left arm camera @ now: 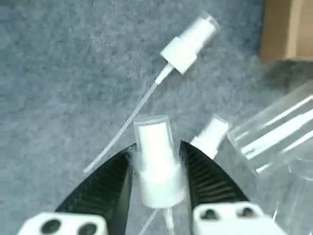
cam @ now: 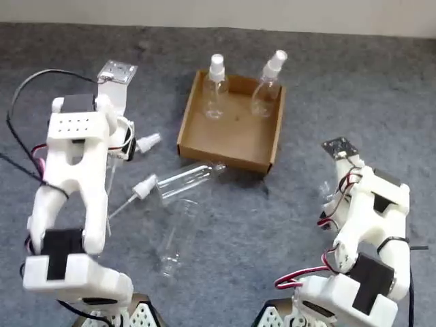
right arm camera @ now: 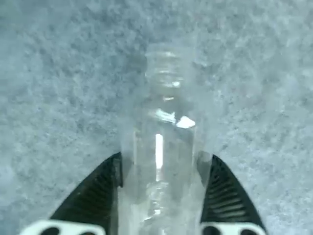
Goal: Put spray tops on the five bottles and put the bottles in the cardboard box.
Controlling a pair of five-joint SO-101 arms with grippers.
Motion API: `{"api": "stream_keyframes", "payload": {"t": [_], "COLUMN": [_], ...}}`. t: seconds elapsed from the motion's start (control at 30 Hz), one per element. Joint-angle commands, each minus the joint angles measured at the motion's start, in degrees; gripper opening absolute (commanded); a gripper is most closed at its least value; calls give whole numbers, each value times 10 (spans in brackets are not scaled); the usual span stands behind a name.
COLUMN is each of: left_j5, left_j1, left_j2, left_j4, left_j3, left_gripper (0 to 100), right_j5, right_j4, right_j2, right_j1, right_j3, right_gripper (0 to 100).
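Plastic throughout, so everything probably handles light and slick. The left gripper (left arm camera: pixel 156 147), at nine o'clock, pinches a spray top (left arm camera: pixel 157 171) at its collar. The right gripper (right arm camera: pixel 164 157), at four o'clock, opens over an uncapped bottle (right arm camera: pixel 164 112) mid-body, where thin walls may flex. The cardboard box (cam: pixel 225 158) sits at twelve o'clock with two capped bottles (cam: pixel 215 95) inside.

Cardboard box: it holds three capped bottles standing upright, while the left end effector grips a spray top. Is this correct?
Not three: the high view shows two capped bottles standing upright in the cardboard box. The left end effector does grip a spray top.
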Motion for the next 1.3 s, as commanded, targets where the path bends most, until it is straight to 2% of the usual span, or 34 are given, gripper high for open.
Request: {"api": "stream_keyframes", "payload": {"t": [0.0,0.13,0.33,0.63,0.9,1.07,1.13,1.27], "left_j5": [-5,-3,-1,-2,-2,-2,-2,33], "left_j1": [8,43,83,73,73,73,73,73], "left_j2": [-80,-153,-249,-320,-320,-320,-324,-344], "left_j4": [8,-36,-109,-121,-124,-125,-125,-121], "left_j3": [53,156,310,355,356,355,349,300], "left_gripper": [2,2,3,4,4,4,4,4], "right_j5": [-29,-111,-120,-139,-144,-185,-199,-246], "right_j4": [47,94,134,129,133,141,168,203], "right_j2": [-1,-2,3,44,148,147,127,29], "right_j1": [15,10,-32,-72,-51,-47,-58,-126], "right_j3": [-52,-118,-174,-181,-265,-313,-338,-357], "right_gripper": [186,228,322,321,169,39,1,4]}}
